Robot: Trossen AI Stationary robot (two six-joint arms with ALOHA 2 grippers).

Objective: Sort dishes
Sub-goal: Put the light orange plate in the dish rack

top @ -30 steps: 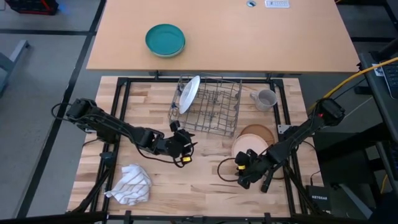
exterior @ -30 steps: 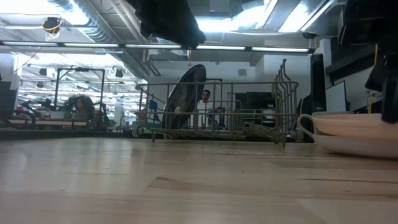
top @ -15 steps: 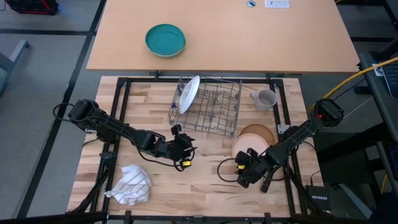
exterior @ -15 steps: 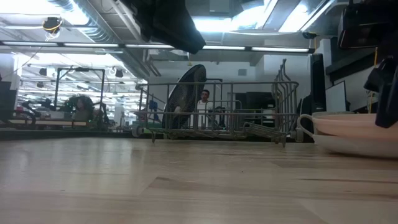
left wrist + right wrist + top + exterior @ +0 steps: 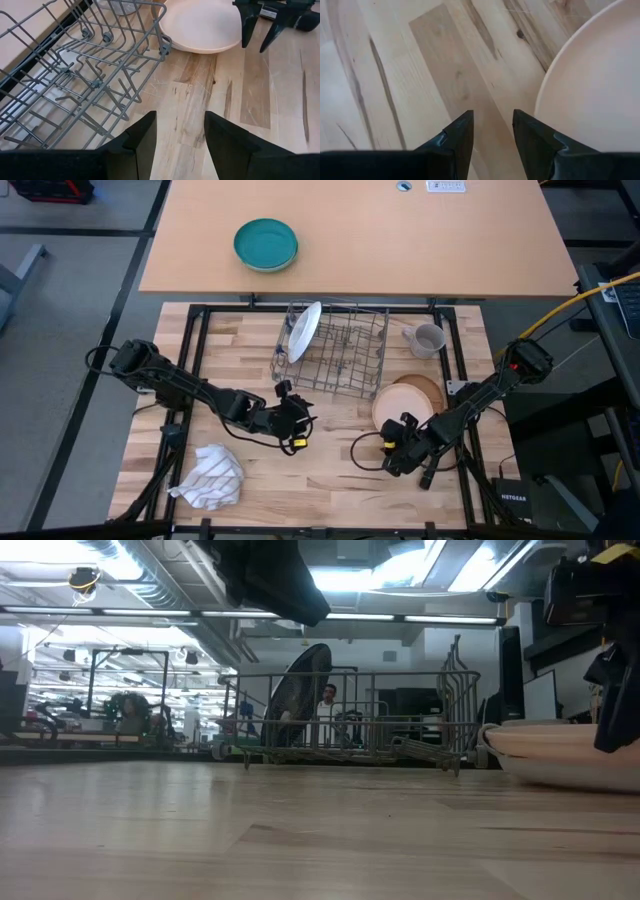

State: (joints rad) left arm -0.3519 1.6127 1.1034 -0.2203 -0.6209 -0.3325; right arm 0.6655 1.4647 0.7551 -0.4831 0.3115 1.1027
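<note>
Right pincer (image 5: 404, 442) beside pink plate (image 5: 400, 406).

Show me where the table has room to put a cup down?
Bare wood lies between the striped cloth and the right gripper, along the near edge. More lies left of the wire rack, above the left gripper. It is crowded on the right: peach-pink bowl, mug, rack.
</note>
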